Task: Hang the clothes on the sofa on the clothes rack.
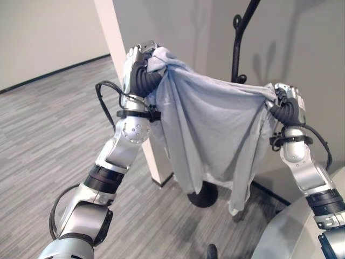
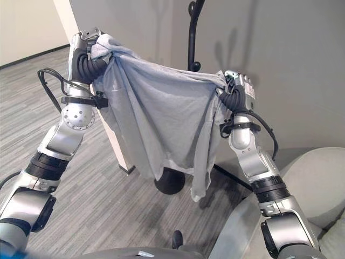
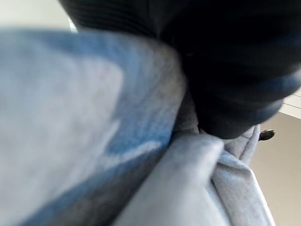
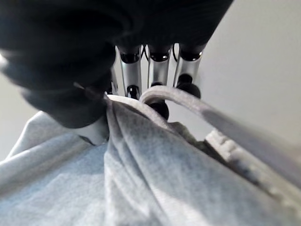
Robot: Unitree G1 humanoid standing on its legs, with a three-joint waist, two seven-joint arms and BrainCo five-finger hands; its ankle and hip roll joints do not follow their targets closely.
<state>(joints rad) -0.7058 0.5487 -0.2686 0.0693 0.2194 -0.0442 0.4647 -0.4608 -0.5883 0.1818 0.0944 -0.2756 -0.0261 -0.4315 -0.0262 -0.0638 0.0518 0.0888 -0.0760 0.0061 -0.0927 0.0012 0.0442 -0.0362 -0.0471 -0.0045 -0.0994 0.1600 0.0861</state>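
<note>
Both arms are raised; a light grey T-shirt [image 1: 210,135] hangs spread between the two hands, clear of the floor.

Left hand [image 1: 141,70]: clenched on one upper corner of the shirt, bunched cloth spilling over the top of the hand. The left wrist view confirms cloth pressed against the dark cover; the fingers themselves are buried in fabric. This hand is held higher than the other.

Right hand [image 2: 235,91]: grasping the opposite upper corner. In the right wrist view the fingers [image 4: 157,80] curl round a folded hem, with the cloth pulled taut below them.

The shirt's top edge slopes down from the left hand to the right, sagging slightly at mid-span; the body hangs down in a rough triangle, with a longer tail toward the right-hand side.

The black clothes rack [image 1: 240,38] stands directly behind the shirt; its pole and a hook rise above the top edge, its round base [image 1: 204,195] is on the floor below. The pole lies past the cloth, nearer the right hand than the left.

Judgement: the next move turns on carrying the top edge forward and up over a hook; the right hand has the shorter reach.
</note>
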